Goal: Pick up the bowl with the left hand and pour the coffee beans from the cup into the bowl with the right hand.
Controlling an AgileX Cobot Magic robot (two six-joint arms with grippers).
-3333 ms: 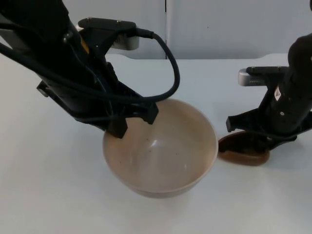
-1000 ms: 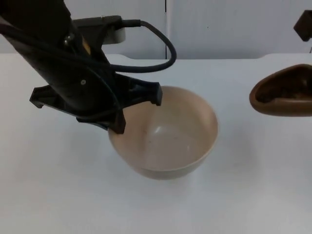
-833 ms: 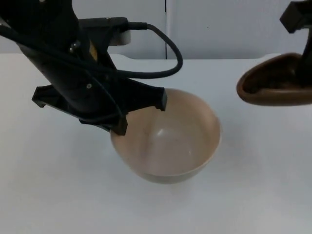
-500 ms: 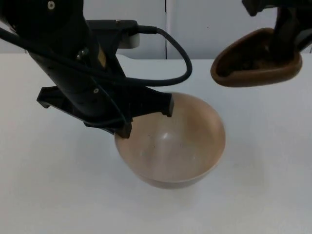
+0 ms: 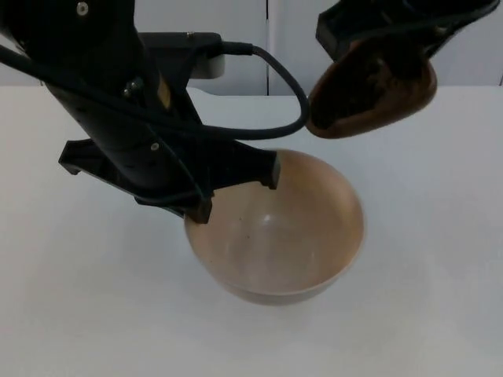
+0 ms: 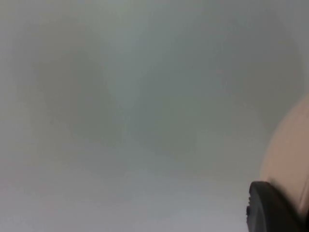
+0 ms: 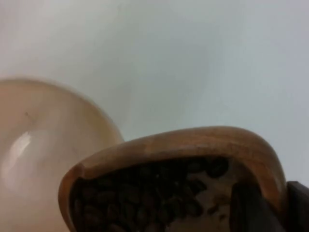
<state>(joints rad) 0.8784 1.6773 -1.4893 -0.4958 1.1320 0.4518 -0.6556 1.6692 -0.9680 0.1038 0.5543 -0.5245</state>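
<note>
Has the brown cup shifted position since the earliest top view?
Yes. The cup, held by the right gripper, has risen off the table and moved left toward the bowl.

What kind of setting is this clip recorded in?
Likely a robot test bench, not a kitchen: a bare white table, a grey partition wall, and only a beige bowl and a wooden cup of coffee beans.

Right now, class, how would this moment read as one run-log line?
left end effector: holds bowl rim | right end effector: holds cup by bowl's far rim | beans: in cup | bowl: empty
</note>
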